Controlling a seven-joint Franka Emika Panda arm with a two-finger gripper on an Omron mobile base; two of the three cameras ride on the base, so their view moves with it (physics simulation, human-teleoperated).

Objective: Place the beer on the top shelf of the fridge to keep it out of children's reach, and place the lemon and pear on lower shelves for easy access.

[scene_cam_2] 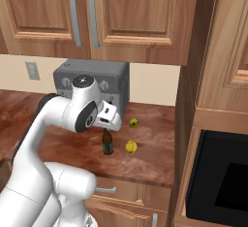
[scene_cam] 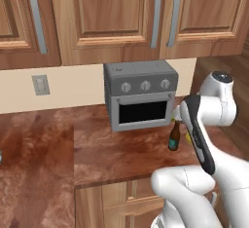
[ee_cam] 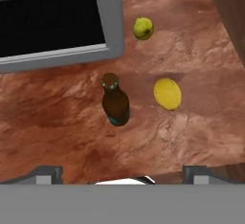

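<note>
You're parked at the brown surface [ee_cam: 57, 117] beside the grey toaster oven [scene_cam: 141, 95], with the beer [ee_cam: 115, 102] upright just in front of it, the lemon [ee_cam: 167, 94] just beside the bottle and the pear [ee_cam: 143, 28] farther back. The claw [ee_cam: 122, 173] hovers above, spread wide and empty. This looks like the approach for the beer: descend, straddle the neck, then close.

My two base views look forward and down from behind the arm, left and right, sharing the bench [scene_cam: 116, 159] and toaster oven [scene_cam: 141, 95]. My hand view looks almost straight down, close over the beer [ee_cam: 115, 101].
</note>
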